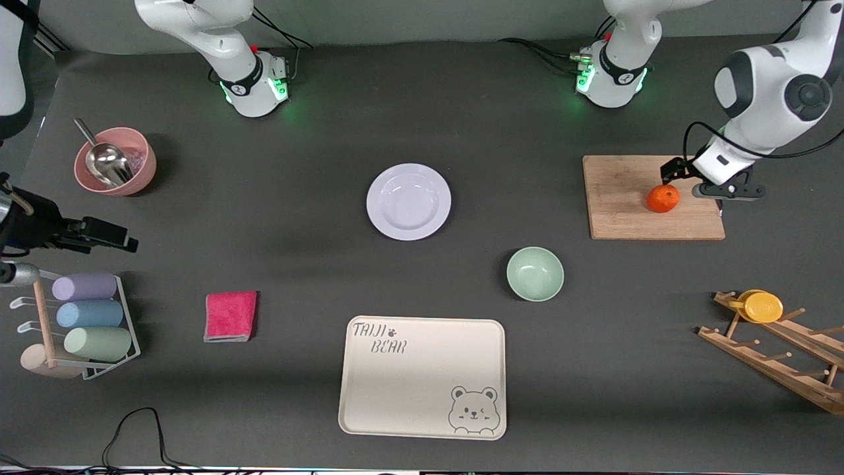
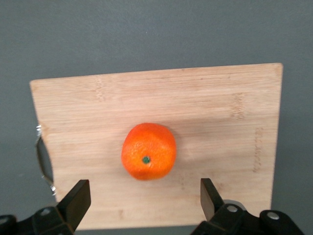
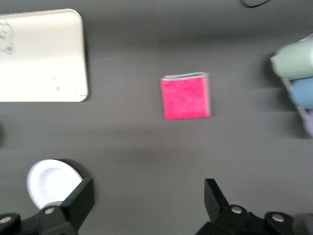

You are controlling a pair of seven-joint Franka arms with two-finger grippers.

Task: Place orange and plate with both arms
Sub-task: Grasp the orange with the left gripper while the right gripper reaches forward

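Nearest the front camera I have the cream tray, bare, with the green bowl just farther in. The plate lies flat on the table farther still, about midway between the two arms' ends. I judge it stiff, glazed and slick, and breakable if it slips; lying flat, the only purchase is the raised rim, so I would pinch that edge and lift gently. The right gripper hangs over the right arm's end of the table, jaws spread, nothing between them; the plate shows at the edge of its wrist view.

The orange sits on the wooden cutting board toward the left arm's end. It looks light, firm but a little yielding, and ready to roll. The left gripper hovers just beside it, jaws spread wide and empty. I would close across its widest middle, softly.
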